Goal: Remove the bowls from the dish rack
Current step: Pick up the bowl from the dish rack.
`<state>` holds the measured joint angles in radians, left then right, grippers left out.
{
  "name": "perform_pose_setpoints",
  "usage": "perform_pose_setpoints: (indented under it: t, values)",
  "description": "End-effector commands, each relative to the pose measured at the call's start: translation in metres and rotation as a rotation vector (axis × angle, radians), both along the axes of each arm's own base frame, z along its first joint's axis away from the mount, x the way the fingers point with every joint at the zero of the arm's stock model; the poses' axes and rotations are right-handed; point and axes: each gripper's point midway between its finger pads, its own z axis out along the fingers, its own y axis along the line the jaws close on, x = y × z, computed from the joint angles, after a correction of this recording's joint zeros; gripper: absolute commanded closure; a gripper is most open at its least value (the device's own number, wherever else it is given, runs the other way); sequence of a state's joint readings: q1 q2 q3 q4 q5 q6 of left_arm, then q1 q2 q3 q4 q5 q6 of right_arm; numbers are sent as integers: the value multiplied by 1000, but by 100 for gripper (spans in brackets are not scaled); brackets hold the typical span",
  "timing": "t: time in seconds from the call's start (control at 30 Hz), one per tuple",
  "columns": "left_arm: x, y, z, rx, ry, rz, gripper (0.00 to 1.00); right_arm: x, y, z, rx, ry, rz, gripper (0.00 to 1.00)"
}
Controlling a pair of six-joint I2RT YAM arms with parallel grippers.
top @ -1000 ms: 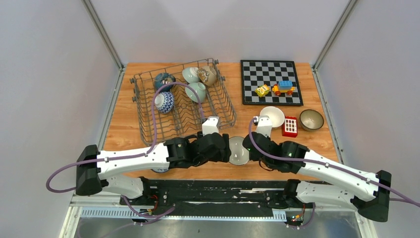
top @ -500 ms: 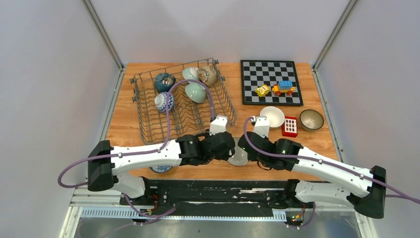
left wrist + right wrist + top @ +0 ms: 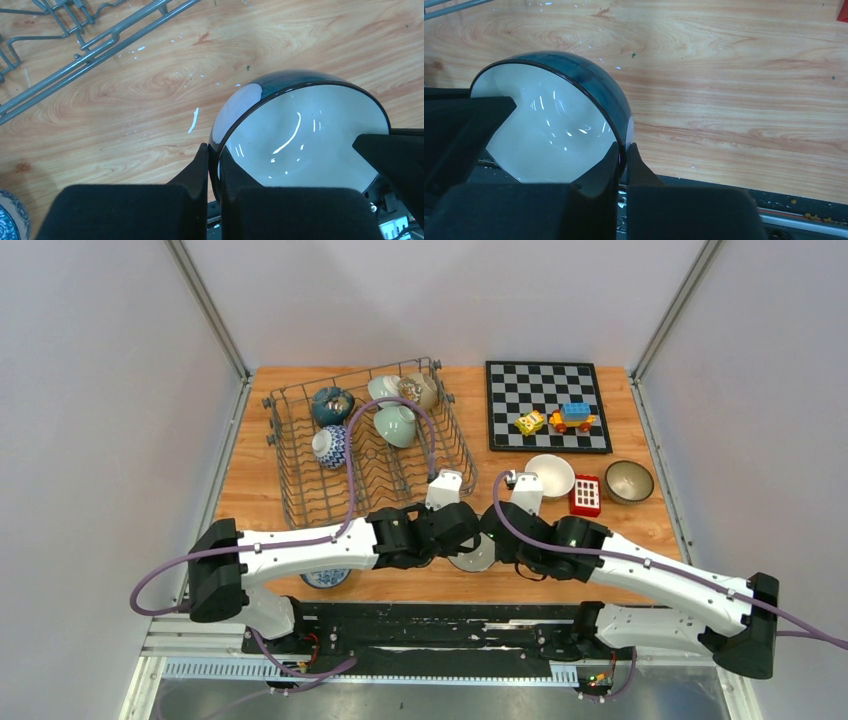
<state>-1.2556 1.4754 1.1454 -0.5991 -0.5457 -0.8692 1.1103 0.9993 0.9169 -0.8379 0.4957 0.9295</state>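
Teal bowl (image 3: 472, 554), white inside, is at 6 o'clock of the table (image 3: 240, 500), between my two wrists. My left pincer (image 3: 214, 156) is nearly closed, its fingers nipping the rim on the bowl's 9 o'clock side. My right pincer (image 3: 623, 152) is just as narrow, nipping the rim at 3 o'clock. I cannot tell whether the bowl touches the wood.

Dish rack (image 3: 283, 462) lies at 11 o'clock from it. It holds a blue-and-white bowl (image 3: 331, 445), a pale green bowl (image 3: 396, 425) and others behind them. Out on the table are a white bowl (image 3: 549, 475) and a brown bowl (image 3: 629, 481) at 2 o'clock. A patterned bowl (image 3: 325, 579) is at 8 o'clock, partly under my left arm.
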Motion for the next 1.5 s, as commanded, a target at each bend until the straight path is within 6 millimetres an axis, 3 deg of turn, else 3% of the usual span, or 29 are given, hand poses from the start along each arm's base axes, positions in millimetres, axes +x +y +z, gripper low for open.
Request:
perform_pose_setpoints:
  t: [0.0,0.03,0.2,0.3,0.43,0.6,0.8,0.9,0.97,1.13,1.2,1.33,1.47]
  values:
    - [-1,-8,11,-23,-9,-28,100,7,2,12,21,-27,-16,100]
    - [-2,-9,11,-29,-7,-33,100,7,2,12,12,-28,-4,98]
    - [-4,-10,18,-73,-6,-40,100,8,-4,16,-34,-62,61,65]
    - [-5,-10,23,-90,-7,-35,100,9,-10,18,-60,-92,81,58]
    - [-5,-11,26,-104,-5,-31,100,10,-11,17,-94,-99,117,56]
    - [-5,-11,26,-103,0,-26,100,8,-5,9,-120,-64,157,66]
    - [-5,-12,28,-110,4,-24,100,4,4,-2,-114,-27,192,98]
    - [-5,-13,29,-106,1,-28,99,4,6,0,-111,-28,196,100]
    - [-4,-12,31,-101,-6,-29,84,5,5,3,-110,-37,195,100]
    - [-1,-3,40,-84,-40,-29,18,14,-9,26,-150,-104,166,100]
    - [-1,-2,49,-87,-55,-51,2,20,-23,37,-191,-131,145,100]
    - [4,12,70,-70,-112,-44,0,31,-60,52,-242,-148,59,100]
    - [10,40,86,-78,-192,7,0,36,-97,51,-219,-116,-68,100]
